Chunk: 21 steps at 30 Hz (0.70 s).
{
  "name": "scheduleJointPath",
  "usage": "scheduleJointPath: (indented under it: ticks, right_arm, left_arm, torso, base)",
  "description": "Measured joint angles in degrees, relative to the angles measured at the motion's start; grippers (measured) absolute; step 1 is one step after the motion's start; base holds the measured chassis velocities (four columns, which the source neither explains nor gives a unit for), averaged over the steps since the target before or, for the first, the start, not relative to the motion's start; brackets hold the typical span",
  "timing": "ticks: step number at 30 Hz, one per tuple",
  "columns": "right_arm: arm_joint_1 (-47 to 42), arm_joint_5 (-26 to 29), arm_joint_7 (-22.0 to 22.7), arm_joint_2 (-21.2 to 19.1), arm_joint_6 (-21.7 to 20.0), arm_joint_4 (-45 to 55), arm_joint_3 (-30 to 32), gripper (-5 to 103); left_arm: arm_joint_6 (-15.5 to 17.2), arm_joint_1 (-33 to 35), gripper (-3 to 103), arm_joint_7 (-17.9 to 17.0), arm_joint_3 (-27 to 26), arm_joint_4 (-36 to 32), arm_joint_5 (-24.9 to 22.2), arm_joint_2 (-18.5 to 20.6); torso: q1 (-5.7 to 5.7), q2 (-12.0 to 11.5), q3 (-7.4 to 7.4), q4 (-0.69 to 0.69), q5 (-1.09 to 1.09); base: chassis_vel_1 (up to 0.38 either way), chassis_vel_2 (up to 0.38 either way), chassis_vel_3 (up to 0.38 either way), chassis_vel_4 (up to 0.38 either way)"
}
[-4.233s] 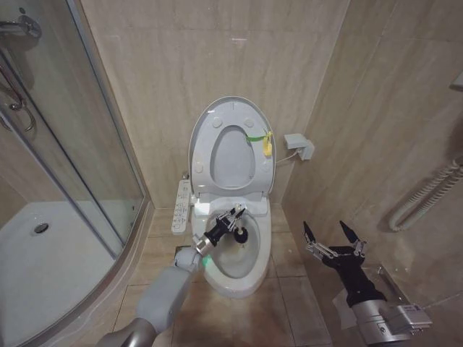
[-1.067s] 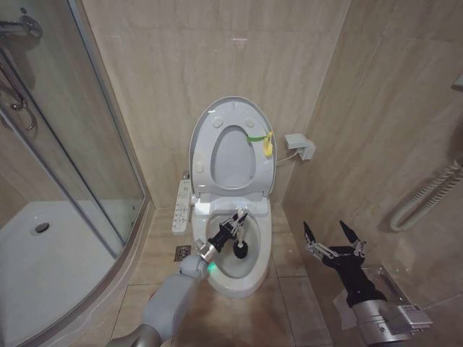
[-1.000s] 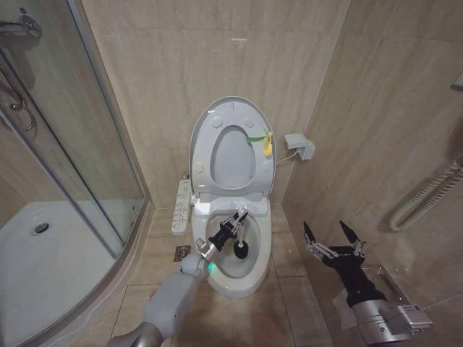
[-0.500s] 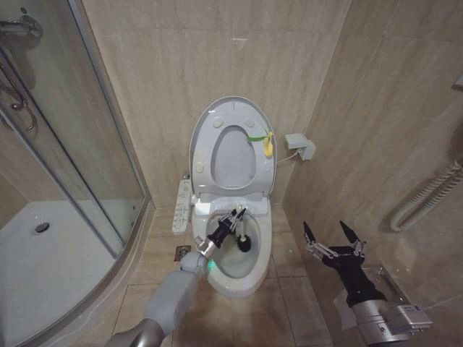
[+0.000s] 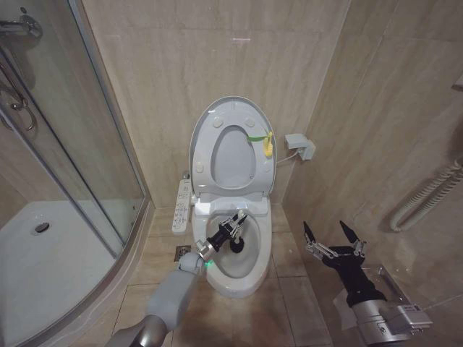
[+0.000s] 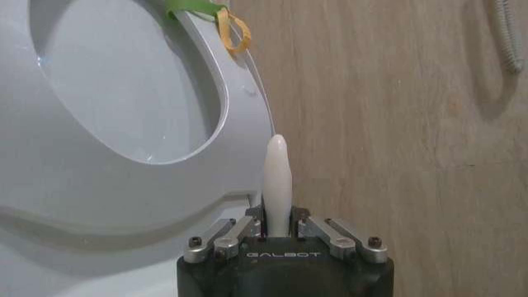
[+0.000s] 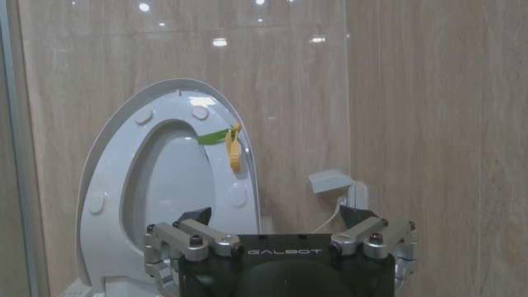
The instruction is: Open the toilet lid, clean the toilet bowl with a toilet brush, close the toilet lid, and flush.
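Presently the left gripper has its fingers clamped on the toilet brush handle, head down inside the toilet bowl (light, stiff, slippery stick; grip mid-handle). Right gripper idles beside the bowl, fingers wide.

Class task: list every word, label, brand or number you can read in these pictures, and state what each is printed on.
"GALBOT": on the black body of the left gripper, shut on the toilet brush.
"GALBOT": on the black body of the open right gripper.
Markings on the button panel beside the toilet bowl: too small to read.
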Motion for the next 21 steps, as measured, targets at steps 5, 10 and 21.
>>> scheduleJointPath:
  ticks: [5,10,21]
  right_arm:
    - [0.0,0.0,0.0,0.0,0.0,0.0,0.0,100]
    - [0.0,0.0,0.0,0.0,0.0,0.0,0.0,100]
    - [0.0,0.0,0.0,0.0,0.0,0.0,0.0,100]
  left_arm:
    - [2.2,0.5,19,-0.2,1.3,-2.2,-7.4,-0.3]
    - [3.2,0.5,19,0.7,1.4,-1.6,-10.9,-1.4]
    - [0.0,-0.1,19,1.0,-0.9,1.0,0.4,-0.4]
  torso:
    - [0.0,0.0,0.0,-0.02,0.0]
    - [0.0,0.0,0.0,-0.02,-0.01]
    - [0.0,0.0,0.0,0.0,0.0]
  base:
    - [0.0,0.0,0.0,0.0]
    - [0.0,0.0,0.0,0.0]
    - [0.0,0.0,0.0,0.0]
